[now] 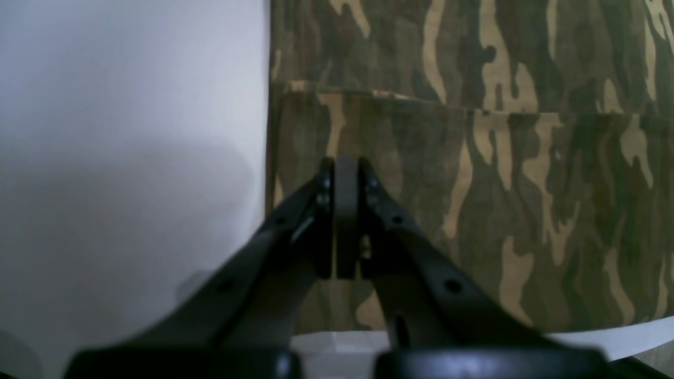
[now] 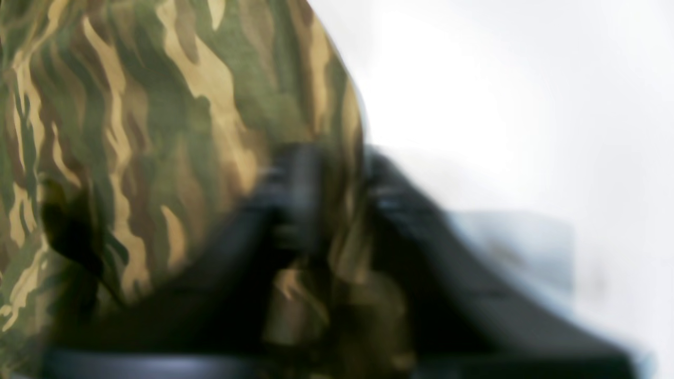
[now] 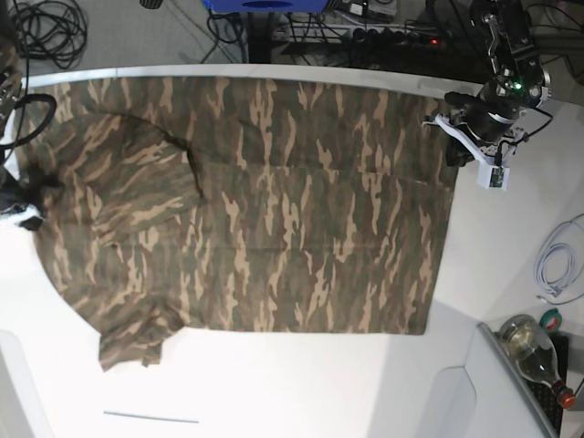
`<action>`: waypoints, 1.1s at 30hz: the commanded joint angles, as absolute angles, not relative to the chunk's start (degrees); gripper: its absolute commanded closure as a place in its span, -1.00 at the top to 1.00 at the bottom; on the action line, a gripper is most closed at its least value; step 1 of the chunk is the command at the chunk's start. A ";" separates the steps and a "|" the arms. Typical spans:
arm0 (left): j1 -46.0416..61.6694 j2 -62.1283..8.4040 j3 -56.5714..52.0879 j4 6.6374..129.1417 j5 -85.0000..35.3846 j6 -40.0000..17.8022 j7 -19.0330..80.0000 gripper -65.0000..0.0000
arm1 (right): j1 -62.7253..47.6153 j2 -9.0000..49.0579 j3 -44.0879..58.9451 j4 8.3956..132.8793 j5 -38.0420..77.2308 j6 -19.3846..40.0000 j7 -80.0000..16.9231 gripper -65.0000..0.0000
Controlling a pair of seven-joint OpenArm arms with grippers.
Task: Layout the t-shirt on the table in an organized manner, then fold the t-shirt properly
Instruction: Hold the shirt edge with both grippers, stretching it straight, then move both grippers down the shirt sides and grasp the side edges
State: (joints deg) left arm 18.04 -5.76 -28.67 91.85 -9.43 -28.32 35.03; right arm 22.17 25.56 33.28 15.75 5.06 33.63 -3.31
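The camouflage t-shirt (image 3: 274, 210) lies spread across the white table (image 3: 301, 383), hem toward the right, and one sleeve (image 3: 132, 342) points to the front left. My left gripper (image 1: 346, 171) is shut with nothing between its fingers, and hovers over the shirt's (image 1: 474, 184) side edge next to bare table (image 1: 131, 158). In the base view it (image 3: 454, 151) sits at the shirt's far right corner. My right gripper (image 2: 337, 179) is blurred and closing on a fold of the shirt (image 2: 158, 131). In the base view it (image 3: 27, 196) is at the shirt's left end.
A glass bottle (image 3: 534, 347), a tape roll (image 3: 552, 319) and a coiled white cable (image 3: 558, 265) lie off the table's right side. Cables and a power strip (image 3: 383, 35) run behind the far edge. A thin dark seam (image 3: 151, 417) marks the table's front left.
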 commanded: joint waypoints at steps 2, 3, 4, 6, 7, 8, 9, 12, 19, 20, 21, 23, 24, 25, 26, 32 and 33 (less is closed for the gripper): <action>17.71 -6.20 -28.53 92.79 -10.07 -28.26 33.98 -1.00 | 22.02 26.59 33.45 19.82 5.41 34.42 -3.03 -0.95; 17.71 -6.20 -28.35 92.79 -10.07 -28.26 33.98 -1.00 | 20.79 25.98 33.45 22.37 5.58 34.42 -4.35 -0.98; 17.71 -6.11 -28.35 92.79 -10.07 -28.26 33.98 -1.00 | 19.65 25.27 33.45 25.71 6.20 34.42 -5.76 -1.00; 17.89 -6.20 -28.35 92.70 -9.98 -28.26 33.98 -1.00 | 15.34 24.04 33.45 35.30 8.84 34.95 -10.15 -1.00; 17.98 -6.20 -28.35 92.70 -9.98 -28.26 33.98 -1.00 | 12.70 23.16 33.45 40.40 10.59 35.56 -12.79 -1.00; 17.98 -6.20 -28.53 92.70 -9.98 -28.26 33.98 -1.00 | 10.33 22.29 33.45 46.20 12.26 36.35 -15.25 -1.00; 17.89 -6.20 -28.53 92.70 -9.98 -28.26 33.98 -1.00 | 8.57 21.58 33.45 50.77 13.58 36.70 -17.36 -1.00; 17.80 -6.29 -28.62 92.70 -9.98 -28.18 34.07 -1.00 | 3.47 19.21 33.45 64.31 15.16 36.97 -25.89 -1.00; 17.98 -6.29 -28.70 92.70 -9.98 -28.09 34.07 -1.00 | -4.53 10.95 36.44 84.88 14.90 36.88 -40.48 -1.00; 17.98 -6.29 -28.70 92.70 -9.98 -28.09 34.07 -1.00 | -5.32 9.89 37.05 85.85 14.90 36.88 -41.36 -1.00; 17.98 -6.29 -28.70 92.70 -9.98 -28.09 34.07 -1.00 | -5.93 9.19 37.41 86.20 14.90 36.88 -42.15 -1.00; 18.07 -6.29 -28.79 92.70 -9.98 -28.09 34.07 -1.00 | -7.16 7.96 37.49 86.29 14.90 36.88 -42.86 -1.00; 18.07 -6.29 -28.79 92.70 -9.98 -28.09 34.07 -1.00 | -7.69 7.34 37.85 86.29 14.90 36.88 -42.77 -1.00; 17.98 -6.37 -28.79 92.70 -9.98 -28.09 34.07 -1.00 | -7.87 6.46 38.46 86.29 14.81 36.88 -43.03 -0.99; 17.89 -6.37 -28.79 92.70 -9.98 -28.09 34.07 -1.00 | -7.96 6.02 38.81 86.29 14.81 36.88 -43.21 -0.94; 17.71 -7.16 -28.79 92.70 -9.98 -28.09 34.15 -1.00 | -6.73 6.02 40.57 89.10 14.81 36.79 -42.86 0.09; 17.71 -7.16 -28.79 92.70 -9.98 -28.09 34.15 -1.00 | -4.88 6.11 41.27 89.19 14.73 36.79 -42.86 0.27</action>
